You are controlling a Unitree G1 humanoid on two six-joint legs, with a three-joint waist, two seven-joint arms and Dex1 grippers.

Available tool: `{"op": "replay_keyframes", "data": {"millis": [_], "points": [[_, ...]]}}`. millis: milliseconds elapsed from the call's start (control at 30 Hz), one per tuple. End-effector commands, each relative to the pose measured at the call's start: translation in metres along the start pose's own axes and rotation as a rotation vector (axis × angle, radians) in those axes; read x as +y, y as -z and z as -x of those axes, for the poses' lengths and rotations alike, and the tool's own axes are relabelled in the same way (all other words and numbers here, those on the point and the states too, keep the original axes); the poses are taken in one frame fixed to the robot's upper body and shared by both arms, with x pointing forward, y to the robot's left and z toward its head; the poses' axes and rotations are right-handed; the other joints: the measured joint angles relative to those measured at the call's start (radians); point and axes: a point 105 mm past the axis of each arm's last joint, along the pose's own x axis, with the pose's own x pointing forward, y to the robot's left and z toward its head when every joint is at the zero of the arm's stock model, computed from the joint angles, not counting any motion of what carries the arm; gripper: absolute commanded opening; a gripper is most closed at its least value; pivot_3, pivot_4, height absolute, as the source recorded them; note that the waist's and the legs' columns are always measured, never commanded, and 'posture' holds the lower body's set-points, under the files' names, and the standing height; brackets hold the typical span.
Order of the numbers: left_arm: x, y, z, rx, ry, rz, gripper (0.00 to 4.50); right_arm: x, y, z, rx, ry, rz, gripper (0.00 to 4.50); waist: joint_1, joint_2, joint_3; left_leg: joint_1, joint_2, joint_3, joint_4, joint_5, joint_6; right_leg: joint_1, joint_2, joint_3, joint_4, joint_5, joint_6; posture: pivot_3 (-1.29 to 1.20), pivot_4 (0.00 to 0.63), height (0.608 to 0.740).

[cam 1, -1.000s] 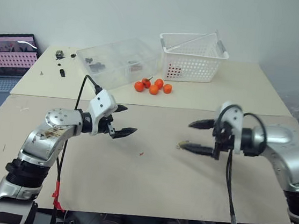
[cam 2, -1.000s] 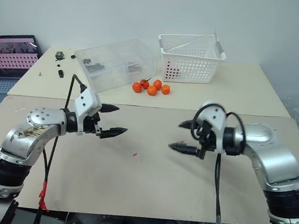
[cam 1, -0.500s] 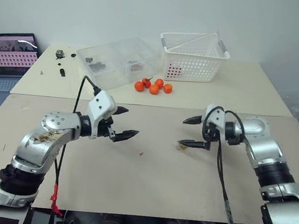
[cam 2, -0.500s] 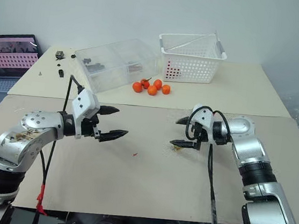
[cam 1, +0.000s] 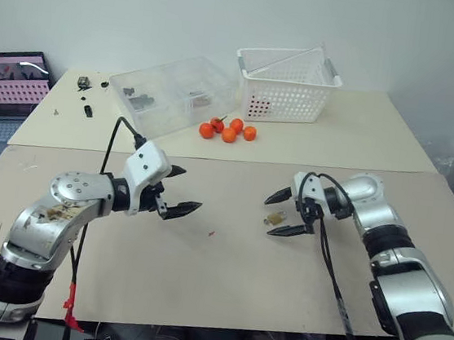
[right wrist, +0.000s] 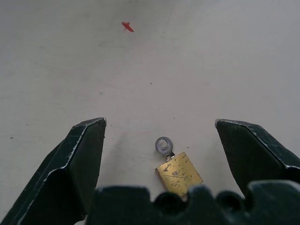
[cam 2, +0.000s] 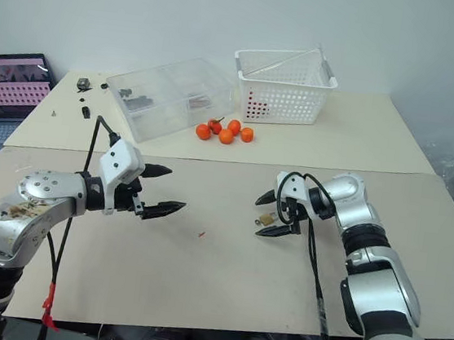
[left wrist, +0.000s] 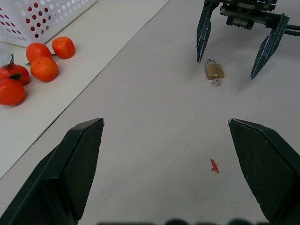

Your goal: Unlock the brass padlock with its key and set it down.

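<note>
On the table [cam 1: 223, 276], brass padlock [left wrist: 214, 70] lies flat between the wide-open, empty right gripper [cam 1: 282, 213], seemingly lined up for pickup; left gripper [cam 1: 182, 189] waits apart, spread wide, empty.

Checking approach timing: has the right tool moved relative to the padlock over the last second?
Yes. The right tool has come down and in toward the brass padlock on the table, now straddling it, jaws open, without gripping it.

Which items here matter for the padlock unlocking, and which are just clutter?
Job: padlock with key in it, flat on the table; right gripper open around it; left gripper open.

Clutter: tomatoes, white basket, clear box, laptop.
</note>
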Motion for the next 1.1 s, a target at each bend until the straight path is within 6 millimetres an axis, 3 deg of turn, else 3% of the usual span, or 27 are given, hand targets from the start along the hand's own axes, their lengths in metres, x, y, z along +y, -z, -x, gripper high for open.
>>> {"op": "replay_keyframes", "data": {"millis": [33,367,833,867,933,1100], "points": [[0.002,-0.015,0.009,-0.024,-0.025,-0.044,4.5,-0.008,-0.003,-0.001,0.013,0.024,0.05,4.4,-0.003,0.0,0.0,0.0,0.0,0.0,0.0,0.0,0.0,0.0,0.0,0.0,0.0,0.0,0.0,0.0,0.15,0.74],[0.001,-0.015,0.017,-0.006,-0.045,-0.035,4.5,-0.007,0.01,-0.004,0.06,0.031,0.015,4.4,-0.014,0.0,0.0,0.0,0.0,0.001,0.0,0.0,-0.001,-0.001,0.001,0.002,0.001,0.0,0.0,0.0,0.15,0.74],[0.001,-0.013,0.02,0.002,-0.061,-0.032,4.5,-0.014,0.009,0.001,0.081,0.062,0.001,4.4,-0.015,0.0,0.0,0.0,0.002,0.007,0.0,-0.001,-0.001,-0.006,0.004,0.012,0.006,0.0,0.0,0.0,0.15,0.74],[0.001,-0.013,0.021,0.001,-0.062,-0.032,4.5,-0.014,0.009,0.001,0.079,0.06,-0.004,3.88,-0.015,0.0,0.0,0.0,0.002,0.007,0.0,-0.001,-0.001,-0.007,0.005,0.014,0.006,0.0,0.0,0.0,0.15,0.74],[0.001,-0.013,0.021,0.001,-0.063,-0.032,4.5,-0.014,0.009,0.0,0.078,0.059,-0.007,3.51,-0.015,0.0,0.0,0.0,0.003,0.008,-0.001,-0.001,-0.001,-0.007,0.006,0.017,0.006,0.0,0.0,0.0,0.15,0.74],[0.0,-0.013,0.021,-0.001,-0.065,-0.03,4.5,-0.013,0.009,-0.002,0.077,0.052,-0.013,1.66,-0.016,0.0,0.0,0.0,0.004,0.009,-0.001,-0.001,-0.001,-0.008,0.007,0.019,0.007,0.0,0.0,0.0,0.15,0.74]]}}
